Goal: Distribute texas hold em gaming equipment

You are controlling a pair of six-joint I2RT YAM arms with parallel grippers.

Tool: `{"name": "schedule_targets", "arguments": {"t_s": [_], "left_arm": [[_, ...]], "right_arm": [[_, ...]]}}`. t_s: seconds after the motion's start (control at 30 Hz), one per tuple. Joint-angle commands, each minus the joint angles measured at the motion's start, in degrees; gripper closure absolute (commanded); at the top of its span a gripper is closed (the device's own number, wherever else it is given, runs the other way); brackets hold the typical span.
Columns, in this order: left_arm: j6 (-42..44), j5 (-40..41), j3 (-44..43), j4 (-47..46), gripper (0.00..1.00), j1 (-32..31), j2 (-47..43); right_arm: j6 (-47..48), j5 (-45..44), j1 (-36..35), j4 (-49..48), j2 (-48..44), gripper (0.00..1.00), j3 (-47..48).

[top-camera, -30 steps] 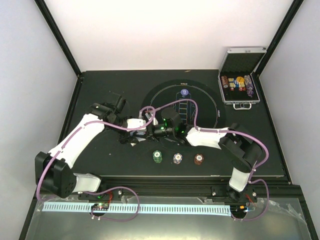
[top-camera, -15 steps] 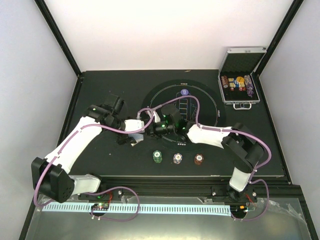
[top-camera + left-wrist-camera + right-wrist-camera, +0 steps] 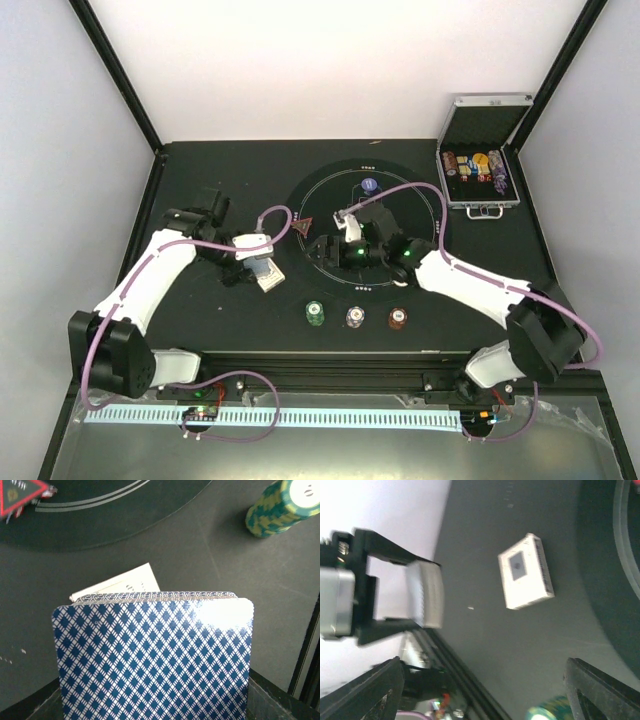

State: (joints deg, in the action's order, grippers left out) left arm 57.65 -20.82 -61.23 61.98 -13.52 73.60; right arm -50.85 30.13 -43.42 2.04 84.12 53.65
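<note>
The deck of cards [image 3: 155, 655] is clamped on edge in the fingers of the left gripper [image 3: 255, 270]. It is held low over the surface [image 3: 230, 165], to the left of the round mat [image 3: 325, 185]. A white packet [image 3: 526, 572] lies flat just beside it.

A red triangle marker [image 3: 303, 226] is now seen at the left rim of the mat, where none was shown a second ago. The right gripper [image 3: 322, 247] has been moved there from beside the deck. Its fingers are spread wide, with nothing between them. The marker is therefore judged delivered; no cards are dealt yet.

Items counted:
- one deck
- one marker
- one round token [image 3: 369, 185]
- three chip stacks: a green stack [image 3: 316, 314], a purple-white stack [image 3: 354, 317], a red-brown stack [image 3: 398, 318]
- one open case [image 3: 480, 165]
</note>
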Motion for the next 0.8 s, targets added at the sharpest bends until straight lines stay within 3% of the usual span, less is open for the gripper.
{"name": "schedule_targets", "arguments": {"t_s": [0.0, 0.27, 0.47, 0.77], "left_arm": [[0.8, 0.0, 0.4, -0.5, 0.98, 4.3, 1.7], [0.8, 2.8, 2.9, -0.5, 0.98, 7.9, 1.4], [0.5, 3.9, 3.9, -0.8, 0.98, 8.7, 0.7], [0.5, 2.7, 5.5, -1.1, 0.98, 10.3, 0.1]], "right_arm": [[9.6, -12.4, -2.4, 17.2, -3.0, 0.10, 1.7], [15.4, -32.8, -16.1, 36.6, 2.2, 0.09, 11.5], [16.8, -36.2, -22.0, 40.8, 7.9, 0.10, 15.9], [18.0, -41.0, -26.1, 47.2, 17.5, 0.22, 23.6]]}}
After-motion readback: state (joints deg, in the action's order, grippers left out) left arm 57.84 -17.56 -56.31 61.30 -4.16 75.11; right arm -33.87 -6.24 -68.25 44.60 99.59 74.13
